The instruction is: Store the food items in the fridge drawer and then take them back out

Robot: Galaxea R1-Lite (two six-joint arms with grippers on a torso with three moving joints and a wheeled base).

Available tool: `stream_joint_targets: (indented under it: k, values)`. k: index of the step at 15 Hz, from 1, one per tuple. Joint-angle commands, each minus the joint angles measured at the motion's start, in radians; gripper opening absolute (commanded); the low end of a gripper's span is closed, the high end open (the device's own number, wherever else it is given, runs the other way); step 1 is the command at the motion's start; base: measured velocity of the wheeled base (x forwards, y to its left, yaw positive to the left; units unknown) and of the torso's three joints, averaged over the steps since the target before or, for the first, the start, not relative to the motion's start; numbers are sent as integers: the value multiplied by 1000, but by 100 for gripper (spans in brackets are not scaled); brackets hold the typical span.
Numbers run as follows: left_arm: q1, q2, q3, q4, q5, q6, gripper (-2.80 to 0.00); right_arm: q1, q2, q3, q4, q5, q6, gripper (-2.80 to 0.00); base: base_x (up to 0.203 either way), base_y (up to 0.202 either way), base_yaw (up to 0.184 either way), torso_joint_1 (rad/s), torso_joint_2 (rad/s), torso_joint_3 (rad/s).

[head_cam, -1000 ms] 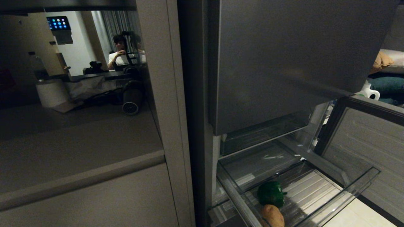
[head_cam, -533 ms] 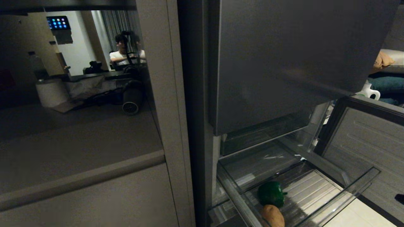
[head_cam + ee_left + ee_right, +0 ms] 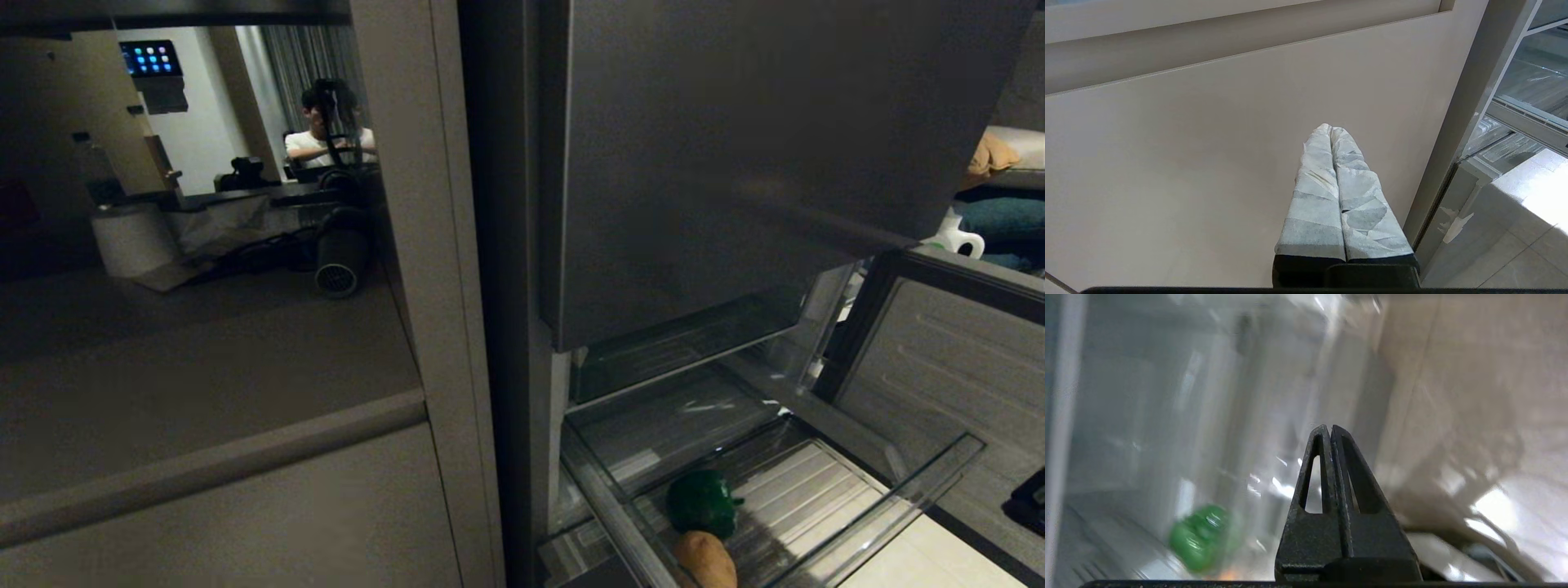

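Since a second ago your right arm has swung in: its dark tip now shows at the head view's right edge, where nothing showed before. The right gripper (image 3: pixel 1331 430) is pressed closed and holds nothing, aimed at the open fridge drawer (image 3: pixel 939 478). There the potato (image 3: pixel 706 560) lies touching a green pepper (image 3: pixel 702 500), so storing looks done and retrieval begins. You must open that gripper and clear the drawer's glossy front wall. Your left gripper (image 3: pixel 1331 130), closed and empty, hangs parked by the pale cabinet panel (image 3: pixel 1188 143).
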Motion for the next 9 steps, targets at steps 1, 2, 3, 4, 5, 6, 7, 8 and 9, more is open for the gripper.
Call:
stream_joint_targets:
  k: [1, 2, 3, 4, 5, 6, 7, 8, 9]
  values:
    - [-1, 2, 0, 0, 0, 0, -280, -59, 56, 31, -9, 72, -35, -280, 0, 0, 0, 0, 0, 0]
    - [-1, 2, 0, 0, 0, 0, -280, -58, 70, 32, -9, 97, -37, -280, 0, 0, 0, 0, 0, 0]
    - [1, 2, 0, 0, 0, 0, -280, -58, 95, 29, -9, 128, -38, -280, 0, 0, 0, 0, 0, 0]
    - [-1, 2, 0, 0, 0, 0, -280, -58, 125, 24, -9, 159, -38, -280, 0, 0, 0, 0, 0, 0]
    - [-1, 2, 0, 0, 0, 0, -280, -57, 172, 14, -12, 187, -39, -280, 0, 0, 0, 0, 0, 0]
    - [0, 2, 0, 0, 0, 0, -280, -55, 217, -5, -14, 212, -40, -280, 0, 0, 0, 0, 0, 0]
    - [-1, 2, 0, 0, 0, 0, -280, -46, 256, -26, -16, 235, -44, -280, 0, 0, 0, 0, 0, 0]
    - [-1, 2, 0, 0, 0, 0, -280, -18, 288, -53, -18, 264, -68, -280, 0, 0, 0, 0, 0, 0]
    - [-1, 2, 0, 0, 0, -1, -280, 10, 308, -77, -22, 278, -94, -280, 0, 0, 0, 0, 0, 0]
